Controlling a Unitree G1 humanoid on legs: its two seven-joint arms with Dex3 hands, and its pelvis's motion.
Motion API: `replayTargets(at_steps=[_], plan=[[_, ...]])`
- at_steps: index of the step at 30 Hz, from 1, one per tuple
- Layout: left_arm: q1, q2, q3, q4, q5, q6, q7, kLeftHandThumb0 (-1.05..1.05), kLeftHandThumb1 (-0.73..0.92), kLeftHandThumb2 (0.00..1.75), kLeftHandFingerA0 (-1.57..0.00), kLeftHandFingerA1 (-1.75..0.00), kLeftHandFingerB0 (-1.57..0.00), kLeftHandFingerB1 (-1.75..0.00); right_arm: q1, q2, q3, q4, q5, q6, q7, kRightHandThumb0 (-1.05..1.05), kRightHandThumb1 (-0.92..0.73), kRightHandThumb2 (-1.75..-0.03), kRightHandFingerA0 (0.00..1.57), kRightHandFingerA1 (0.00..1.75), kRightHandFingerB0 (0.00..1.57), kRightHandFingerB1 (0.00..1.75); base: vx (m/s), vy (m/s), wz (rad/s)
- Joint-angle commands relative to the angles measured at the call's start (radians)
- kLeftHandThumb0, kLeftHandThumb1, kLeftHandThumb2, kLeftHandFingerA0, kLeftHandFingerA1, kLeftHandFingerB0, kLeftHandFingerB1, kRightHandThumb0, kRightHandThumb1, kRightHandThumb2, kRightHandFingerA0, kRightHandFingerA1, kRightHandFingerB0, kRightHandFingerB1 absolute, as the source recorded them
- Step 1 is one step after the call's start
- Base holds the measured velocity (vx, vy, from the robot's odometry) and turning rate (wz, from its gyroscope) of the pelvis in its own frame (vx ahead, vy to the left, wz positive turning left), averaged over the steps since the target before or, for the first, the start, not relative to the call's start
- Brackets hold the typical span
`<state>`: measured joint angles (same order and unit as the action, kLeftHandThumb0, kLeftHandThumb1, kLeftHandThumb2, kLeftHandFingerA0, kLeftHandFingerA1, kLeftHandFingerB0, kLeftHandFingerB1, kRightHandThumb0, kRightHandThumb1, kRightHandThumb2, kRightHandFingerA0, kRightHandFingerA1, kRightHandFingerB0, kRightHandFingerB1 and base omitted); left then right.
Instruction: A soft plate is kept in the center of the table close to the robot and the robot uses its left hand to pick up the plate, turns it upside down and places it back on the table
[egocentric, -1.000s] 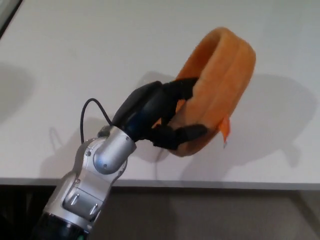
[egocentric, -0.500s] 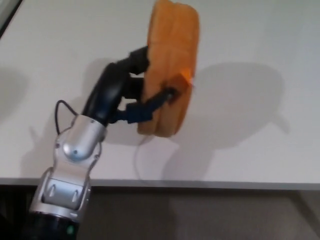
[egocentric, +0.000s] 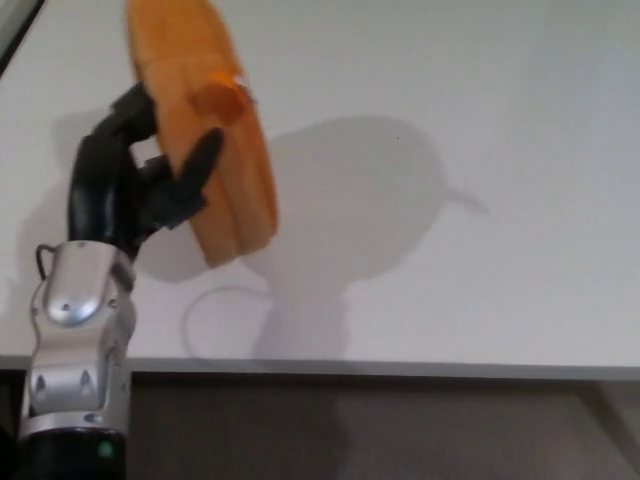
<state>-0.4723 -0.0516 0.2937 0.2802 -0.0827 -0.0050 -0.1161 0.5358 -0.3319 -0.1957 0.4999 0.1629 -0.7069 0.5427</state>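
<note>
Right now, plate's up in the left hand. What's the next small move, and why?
Probably keep rolling the wrist: the orange soft plate stands on edge in the left hand, lifted clear of the white table with its shadow cast to the right. It is only about halfway turned, so finish the flip before lowering it.

The left hand (egocentric: 135, 180) swung left, and the soft orange plate (egocentric: 205, 140) it's gripping rotated further, now edge-on.

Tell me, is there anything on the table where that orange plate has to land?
Nothing visible. The left hand holds the orange plate on edge above the white table, fingers clamped on it. The surface below shows only the plate's shadow.
</note>
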Motion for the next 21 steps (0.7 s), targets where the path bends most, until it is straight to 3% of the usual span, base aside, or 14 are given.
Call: replayTargets(at_steps=[1, 4, 5, 6, 9, 10, 11, 12, 14, 15, 16, 18, 19, 21], plan=[[-0.082, -0.138, 0.7, 0.173, -0.986, 0.04, 0.464, -0.33, 0.71, 0.68, -1.11, -1.75, -0.43, -0.8, 0.038, -0.042, -0.011, -0.035, -0.04, -0.034, -0.017, -0.68, -0.86, -0.66, 0.59, 0.5, 0.45, 0.33, 0.0, 0.0, 0.0], [-0.088, -0.128, 0.719, 0.186, -0.944, 0.058, 0.482, -0.33, 0.66, 0.72, -1.13, -1.75, -0.49, -0.88, 0.036, -0.044, -0.012, -0.045, -0.039, -0.031, -0.017, -0.66, -0.85, -0.66, 0.6, 0.5, 0.45, 0.33, 0.0, 0.0, 0.0], [-0.094, -0.126, 0.727, 0.192, -0.939, 0.072, 0.495, -0.32, 0.68, 0.68, -1.16, -1.75, -0.5, -1.33, 0.038, -0.046, -0.011, -0.054, -0.032, -0.016, -0.012, -0.65, -0.85, -0.66, 0.59, 0.5, 0.44, 0.33, 0.0, 0.0, 0.0], [-0.097, -0.124, 0.737, 0.2, -0.922, 0.086, 0.524, -0.35, 0.68, 0.75, -1.17, -1.75, -0.43, -0.91, 0.041, -0.046, -0.011, -0.064, -0.029, -0.004, -0.01, -0.67, -0.84, -0.66, 0.59, 0.49, 0.44, 0.33, 0.0, 0.0, 0.0], [-0.087, -0.14, 0.751, 0.204, -0.875, 0.098, 0.585, -0.41, 0.52, 0.98, -1.36, -1.43, -0.37, -0.7, 0.052, -0.04, -0.008, -0.086, -0.018, 0.012, -0.006, -0.68, -0.84, -0.66, 0.59, 0.49, 0.43, 0.33, 0.0, 0.0, 0.0], [-0.082, -0.145, 0.759, 0.213, -0.869, 0.101, 0.587, -0.41, 0.51, 1.01, -1.34, -1.43, -0.56, -0.93, 0.054, -0.042, -0.008, -0.087, -0.017, 0.008, -0.003, -0.65, -0.68, -1.04, 0.5, 0.6, 0.35, 0.5, 0.0, 0.0, 0.0], [-0.076, -0.149, 0.771, 0.224, -0.867, 0.114, 0.589, -0.41, 0.51, 1.01, -1.34, -1.43, -0.56, -0.93, 0.054, -0.047, -0.009, -0.087, -0.017, 0.004, 0.002, -0.65, -0.68, -1.04, 0.5, 0.6, 0.35, 0.5, 0.0, 0.0, 0.0], [-0.076, -0.151, 0.78, 0.23, -0.862, 0.115, 0.59, -0.29, 0.63, 0.83, -1.12, -1.75, -0.45, -1.39, 0.052, -0.044, -0.008, -0.086, -0.009, 0.006, 0.006, -0.65, -0.67, -1.03, 0.51, 0.61, 0.35, 0.5, 0.0, 0.0, 0.0], [-0.08, -0.151, 0.794, 0.239, -0.853, 0.122, 0.597, -0.27, 0.6, 0.85, -1.12, -1.75, -0.45, -1.47, 0.048, -0.042, -0.007, -0.085, -0.007, 0.009, 0.006, -0.66, -0.84, -0.65, 0.57, 0.49, 0.44, 0.33, 0.0, 0.0, 0.0], [-0.084, -0.148, 0.801, 0.25, -0.849, 0.128, 0.595, -0.26, 0.6, 0.87, -1.12, -1.75, -0.4, -1.38, 0.044, -0.042, -0.007, -0.086, -0.009, 0.008, 0.004, -0.65, -0.67, -1.04, 0.51, 0.61, 0.35, 0.5, 0.0, 0.0, 0.0], [-0.089, -0.143, 0.811, 0.267, -0.843, 0.136, 0.591, -0.26, 0.6, 0.87, -1.12, -1.75, -0.4, -1.38, 0.041, -0.043, -0.008, -0.086, -0.011, 0.008, 0.002, -0.65, -0.67, -1.04, 0.51, 0.61, 0.35, 0.5, 0.0, 0.0, 0.0], [-0.073, -0.143, 0.804, 0.272, -0.801, 0.189, 0.595, -0.41, 0.5, 1.02, -1.36, -1.43, -0.28, -0.69, 0.04, -0.046, -0.008, -0.088, -0.022, 0.019, -0.006, -0.68, -0.84, -0.65, 0.56, 0.47, 0.42, 0.33, 0.0, 0.0, 0.0], [-0.071, -0.135, 0.804, 0.281, -0.785, 0.216, 0.603, -0.32, 0.63, 0.86, -1.19, -1.75, -0.27, -0.69, 0.04, -0.046, -0.008, -0.089, -0.026, 0.016, -0.008, -0.68, -0.84, -0.66, 0.57, 0.49, 0.41, 0.33, 0.0, 0.0, 0.0], [-0.064, -0.104, 0.803, 0.312, -0.743, 0.304, 0.633, -0.33, 0.64, 0.81, -1.17, -1.74, -0.22, -0.62, 0.037, -0.046, -0.009, -0.083, -0.029, 0.008, -0.009, -0.69, -0.84, -0.66, 0.57, 0.48, 0.41, 0.33, 0.0, 0.0, 0.0]])
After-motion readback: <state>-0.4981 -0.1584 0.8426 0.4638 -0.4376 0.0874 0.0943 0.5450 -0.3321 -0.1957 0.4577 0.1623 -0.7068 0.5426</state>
